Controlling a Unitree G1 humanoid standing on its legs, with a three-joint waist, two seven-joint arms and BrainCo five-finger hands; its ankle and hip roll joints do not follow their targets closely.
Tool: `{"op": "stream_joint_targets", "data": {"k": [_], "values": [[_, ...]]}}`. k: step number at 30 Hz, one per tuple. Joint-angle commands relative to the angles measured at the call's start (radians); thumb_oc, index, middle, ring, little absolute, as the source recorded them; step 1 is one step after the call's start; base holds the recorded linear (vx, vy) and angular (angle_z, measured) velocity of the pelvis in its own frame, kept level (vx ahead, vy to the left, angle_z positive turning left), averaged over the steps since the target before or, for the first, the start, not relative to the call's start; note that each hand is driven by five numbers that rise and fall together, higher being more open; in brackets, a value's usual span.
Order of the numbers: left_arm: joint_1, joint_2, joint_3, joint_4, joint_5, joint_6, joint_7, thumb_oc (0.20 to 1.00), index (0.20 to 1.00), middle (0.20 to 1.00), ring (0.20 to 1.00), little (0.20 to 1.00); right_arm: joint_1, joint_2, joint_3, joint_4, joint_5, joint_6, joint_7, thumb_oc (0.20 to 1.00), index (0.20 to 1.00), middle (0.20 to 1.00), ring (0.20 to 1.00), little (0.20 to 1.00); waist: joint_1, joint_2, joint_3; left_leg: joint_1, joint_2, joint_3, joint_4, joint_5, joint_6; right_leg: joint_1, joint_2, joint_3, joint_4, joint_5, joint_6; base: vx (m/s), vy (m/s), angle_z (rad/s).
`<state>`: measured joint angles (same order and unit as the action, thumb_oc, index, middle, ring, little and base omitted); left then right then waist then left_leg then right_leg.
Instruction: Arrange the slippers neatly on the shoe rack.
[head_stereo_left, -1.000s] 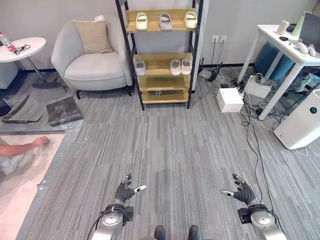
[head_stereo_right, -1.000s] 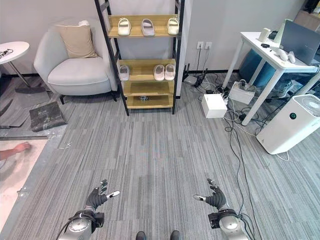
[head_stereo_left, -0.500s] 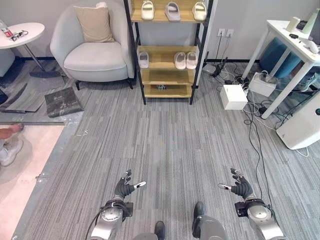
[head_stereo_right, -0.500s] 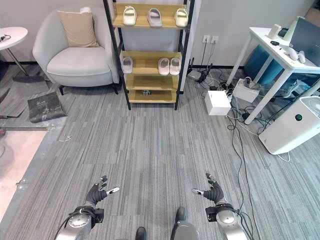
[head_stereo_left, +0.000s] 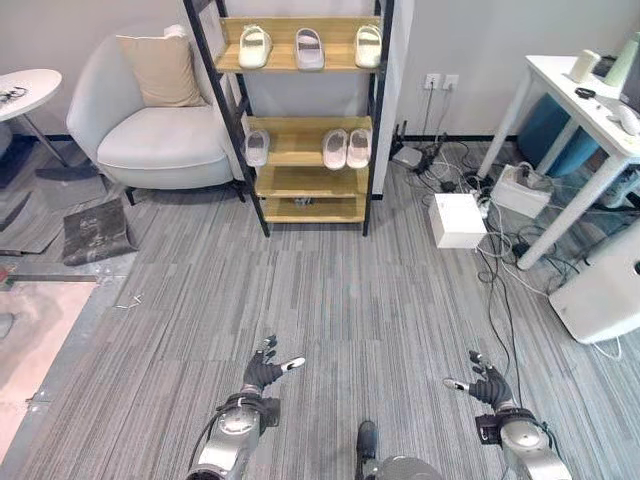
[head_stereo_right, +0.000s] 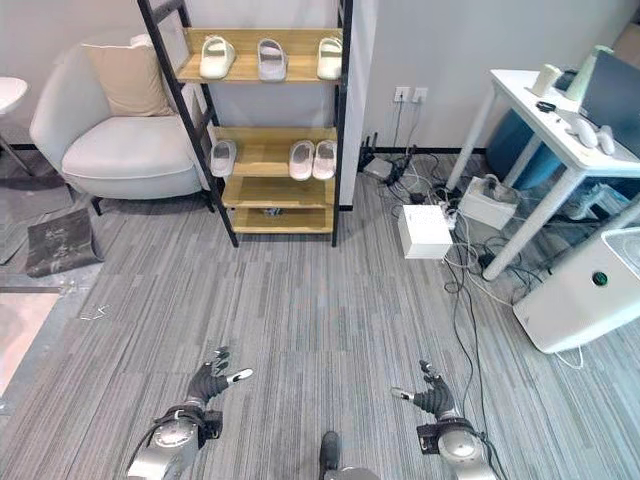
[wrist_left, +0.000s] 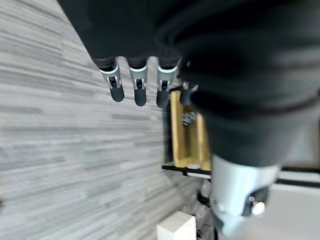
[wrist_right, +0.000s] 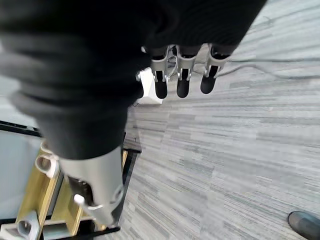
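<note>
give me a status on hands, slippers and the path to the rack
Left hand and right hand open, empty, well above carpet. Slippers on the shoe rack, top and middle shelves, far ahead. Carpet between bare; cables run off to the right.

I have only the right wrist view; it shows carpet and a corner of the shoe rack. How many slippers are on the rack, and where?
Observer: Six. Three slippers lie spaced apart on the top shelf.
Operator: And the other three?
Observer: On the middle shelf: a single slipper at its left end, and a pair side by side toward the right.
Operator: Does the left hand hold anything?
Observer: No. The left hand is open and empty, well above the carpet, far from the rack.
</note>
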<state>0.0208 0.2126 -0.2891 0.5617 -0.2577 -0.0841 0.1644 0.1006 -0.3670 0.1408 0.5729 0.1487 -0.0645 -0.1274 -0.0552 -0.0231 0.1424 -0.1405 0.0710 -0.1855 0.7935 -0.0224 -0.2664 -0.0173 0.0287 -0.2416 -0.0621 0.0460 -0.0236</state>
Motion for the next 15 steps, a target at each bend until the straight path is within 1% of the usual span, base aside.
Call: {"op": "stream_joint_targets", "data": {"k": [1,2,3,4,5,6,7,8,9,10,11,12,14,15], "values": [[-0.071,0.060,-0.015,-0.042,-0.016,-0.038,-0.001,1.000,1.000,1.000,1.000,1.000,-0.043,-0.024,0.000,-0.070,0.051,-0.054,-0.008,1.000,1.000,1.000,1.000,1.000,0.017,-0.022,0.079,0.177,-0.110,0.098,-0.174,0.128,0.130,0.041,-0.070,0.067,0.014,-0.015,0.069,0.26,-0.125,-0.32],[-0.069,0.064,-0.016,-0.055,-0.019,-0.034,0.006,1.000,1.000,1.000,1.000,1.000,-0.046,-0.019,0.006,-0.072,0.056,-0.049,-0.015,1.000,1.000,1.000,1.000,1.000,0.038,-0.043,0.089,0.088,-0.123,0.118,-0.193,0.083,0.168,0.069,-0.078,0.078,0.008,-0.035,0.063,0.20,-0.076,-0.31],[-0.069,0.064,-0.016,-0.056,-0.019,-0.034,0.006,1.000,1.000,1.000,1.000,1.000,-0.046,-0.019,0.006,-0.072,0.056,-0.049,-0.015,1.000,1.000,1.000,1.000,1.000,0.041,-0.040,0.090,0.088,-0.119,0.120,-0.186,0.076,0.168,0.071,-0.074,0.080,0.008,-0.037,0.063,0.33,-0.105,-0.13],[-0.063,0.065,-0.015,-0.060,-0.018,-0.032,0.009,1.000,1.000,1.000,1.000,1.000,-0.050,-0.013,0.013,-0.069,0.055,-0.048,-0.014,1.000,1.000,1.000,1.000,1.000,0.057,-0.046,0.094,0.037,-0.125,0.129,-0.227,0.035,0.190,0.097,-0.074,0.087,-0.002,-0.046,0.069,0.22,-0.033,-0.06],[-0.061,0.066,-0.014,-0.064,-0.016,-0.031,0.008,1.000,1.000,1.000,1.000,1.000,-0.057,-0.011,0.018,-0.067,0.055,-0.048,-0.014,1.000,1.000,1.000,1.000,1.000,0.065,-0.052,0.093,-0.009,-0.132,0.131,-0.295,0.018,0.204,0.110,-0.073,0.091,-0.010,-0.055,0.072,0.36,-0.028,0.04],[-0.057,0.069,-0.015,-0.067,-0.011,-0.029,0.008,1.000,1.000,1.000,1.000,1.000,-0.063,-0.008,0.024,-0.062,0.055,-0.050,-0.013,1.000,1.000,1.000,1.000,1.000,0.079,-0.053,0.088,-0.022,-0.136,0.137,-0.388,-0.007,0.220,0.126,-0.067,0.102,-0.017,-0.070,0.078,0.33,0.008,-0.18],[-0.051,0.069,-0.016,-0.067,-0.005,-0.028,0.007,1.000,1.000,1.000,1.000,1.000,-0.065,-0.006,0.031,-0.060,0.053,-0.050,-0.009,1.000,1.000,1.000,1.000,1.000,0.086,-0.053,0.085,-0.020,-0.132,0.137,-0.472,-0.016,0.231,0.135,-0.064,0.107,-0.018,-0.083,0.081,0.38,0.049,-0.46],[-0.046,0.069,-0.015,-0.066,0.004,-0.025,0.009,1.000,1.000,1.000,1.000,1.000,-0.061,-0.004,0.036,-0.064,0.048,-0.052,-0.008,1.000,1.000,1.000,1.000,1.000,0.086,-0.046,0.077,-0.026,-0.118,0.132,-0.606,0.024,0.229,0.147,-0.052,0.111,-0.022,-0.097,0.085,0.48,0.084,-0.58],[-0.047,0.072,-0.016,-0.064,0.019,-0.015,0.010,1.000,1.000,1.000,1.000,1.000,-0.061,-0.003,0.047,-0.067,0.042,-0.053,-0.006,1.000,1.000,1.000,1.000,1.000,0.096,-0.028,0.070,-0.058,-0.077,0.126,-0.795,0.129,0.216,0.185,-0.026,0.119,-0.025,-0.129,0.087,0.49,0.084,-0.31],[-0.050,0.073,-0.015,-0.062,0.023,-0.011,0.010,1.000,1.000,1.000,1.000,1.000,-0.063,-0.003,0.049,-0.066,0.040,-0.052,-0.008,1.000,1.000,1.000,1.000,1.000,0.101,-0.027,0.071,-0.055,-0.073,0.132,-0.857,0.163,0.207,0.202,-0.022,0.123,-0.025,-0.139,0.086,0.57,0.124,0.01],[-0.052,0.078,-0.004,-0.062,0.027,-0.007,0.012,1.000,1.000,1.000,1.000,1.000,-0.066,-0.002,0.049,-0.075,0.033,-0.049,-0.009,1.000,1.000,1.000,1.000,1.000,0.101,-0.026,0.064,-0.077,-0.070,0.156,-0.876,0.190,0.195,0.224,-0.012,0.135,-0.025,-0.153,0.088,0.43,0.122,-0.03],[-0.045,0.078,0.004,-0.060,0.021,-0.009,0.013,1.000,1.000,1.000,1.000,1.000,-0.064,0.003,0.048,-0.070,0.034,-0.046,-0.004,1.000,1.000,1.000,1.000,1.000,0.102,-0.027,0.052,-0.060,-0.066,0.163,-0.881,0.190,0.202,0.233,-0.008,0.146,-0.025,-0.158,0.088,0.47,0.173,-0.13],[-0.035,0.074,0.005,-0.045,0.021,-0.014,0.015,1.000,1.000,1.000,1.000,1.000,-0.056,0.018,0.049,-0.059,0.032,-0.044,0.000,1.000,1.000,1.000,1.000,1.000,0.102,-0.036,0.030,-0.048,-0.075,0.180,-0.881,0.200,0.204,0.250,-0.025,0.137,-0.025,-0.163,0.102,0.38,0.160,-0.33],[-0.034,0.076,0.005,-0.043,0.020,-0.013,0.015,1.000,1.000,1.000,1.000,1.000,-0.058,0.023,0.048,-0.053,0.030,-0.041,-0.001,1.000,1.000,1.000,1.000,1.000,0.102,-0.040,0.021,-0.037,-0.081,0.189,-0.881,0.193,0.210,0.253,-0.035,0.141,-0.018,-0.168,0.106,0.37,0.167,-0.42]]}}
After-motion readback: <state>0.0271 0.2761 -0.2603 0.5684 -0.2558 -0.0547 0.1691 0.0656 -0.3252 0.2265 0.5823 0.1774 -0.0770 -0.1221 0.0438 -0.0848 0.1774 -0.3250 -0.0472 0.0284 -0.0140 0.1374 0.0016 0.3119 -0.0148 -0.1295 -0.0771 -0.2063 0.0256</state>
